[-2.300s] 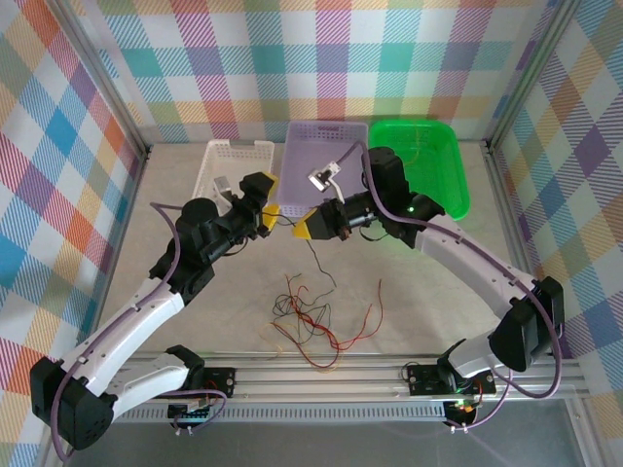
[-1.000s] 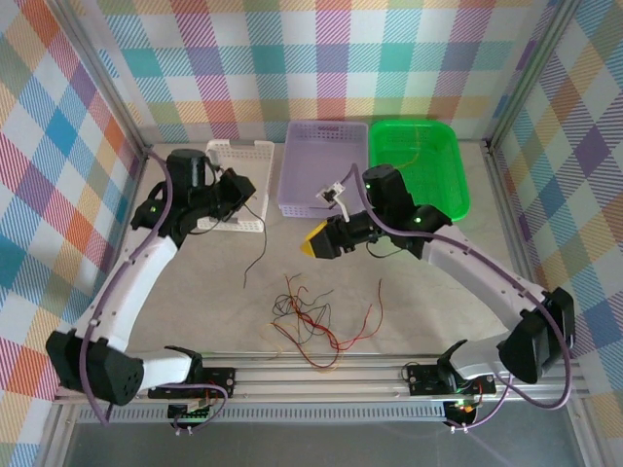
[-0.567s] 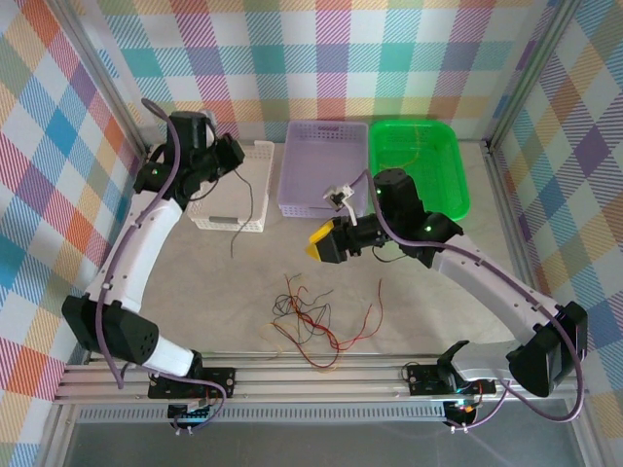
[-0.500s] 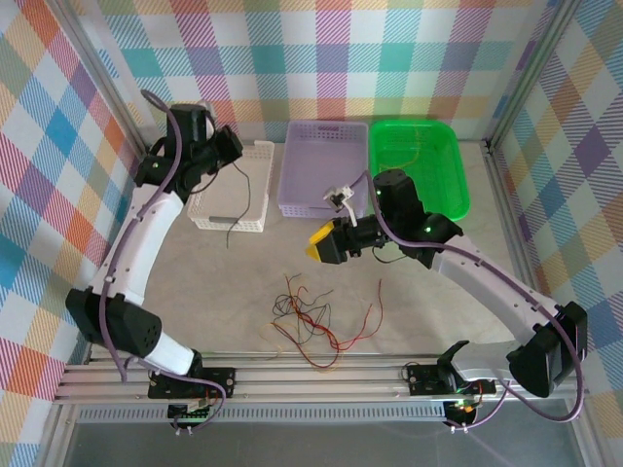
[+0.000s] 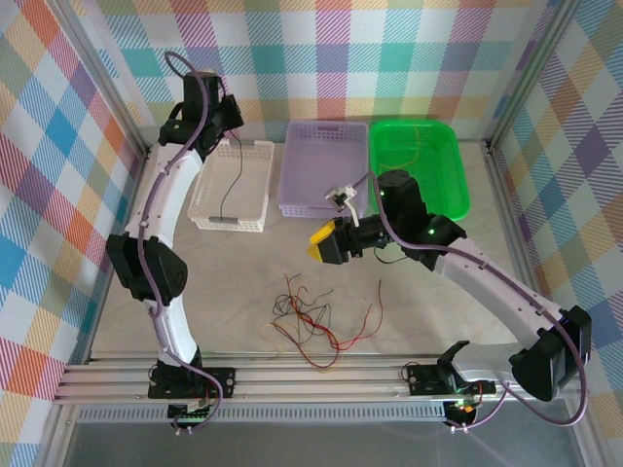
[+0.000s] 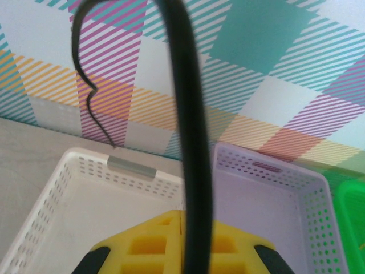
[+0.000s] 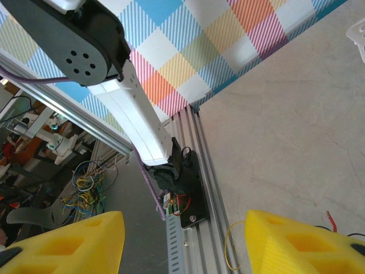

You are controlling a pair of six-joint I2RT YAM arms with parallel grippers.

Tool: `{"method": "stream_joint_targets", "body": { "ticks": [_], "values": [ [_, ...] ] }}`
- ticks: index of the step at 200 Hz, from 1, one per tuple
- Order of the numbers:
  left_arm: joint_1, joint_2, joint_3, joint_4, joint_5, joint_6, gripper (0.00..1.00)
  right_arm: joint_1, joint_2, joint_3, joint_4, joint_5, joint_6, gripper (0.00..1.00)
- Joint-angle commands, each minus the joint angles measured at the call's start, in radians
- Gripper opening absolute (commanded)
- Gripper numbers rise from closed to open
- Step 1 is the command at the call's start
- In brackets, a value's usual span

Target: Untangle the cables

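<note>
Two robot arms work over a grey table (image 5: pixel 195 282) ringed by plaid walls. The left arm (image 5: pixel 161 209) stretches to the far left corner, while the right arm (image 5: pixel 487 282) bends in toward the middle. Three baskets line the far edge: white (image 5: pixel 206 199), purple (image 5: pixel 321 131) and green (image 5: pixel 458 190). Near the front rail, the cables (image 5: pixel 311 326) lie in a loose knot of red, yellow and dark strands on the tabletop. The right gripper (image 5: pixel 326 243) (image 7: pixel 182 240) hovers beyond the knot, its yellow fingers spread and empty. The left gripper (image 5: pixel 232 115) (image 6: pixel 182 228) is raised above the white basket, clamped on a single black cable (image 5: pixel 231 180) (image 6: pixel 191 142). That strand dangles into the basket, well apart from the rest.
</note>
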Motion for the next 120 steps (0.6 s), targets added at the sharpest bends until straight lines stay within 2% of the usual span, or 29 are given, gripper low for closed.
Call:
{"method": "stream_joint_targets", "body": {
  "ticks": [1,59,100,120],
  "values": [
    [0.016,0.044,0.015,0.044,-0.03,0.038,0.0,0.009,0.012,-0.002,0.016,-0.022,-0.03,0.58],
    [0.018,0.067,0.038,0.077,-0.033,0.041,0.0,0.011,0.043,0.009,0.004,-0.028,-0.061,0.57],
    [0.019,0.042,0.188,0.015,-0.012,0.012,0.0,0.012,0.059,0.021,0.001,-0.043,-0.061,0.56],
    [0.02,0.018,0.192,0.01,-0.009,0.02,0.0,0.017,0.062,0.021,0.009,-0.048,-0.061,0.56]
  ]
}}
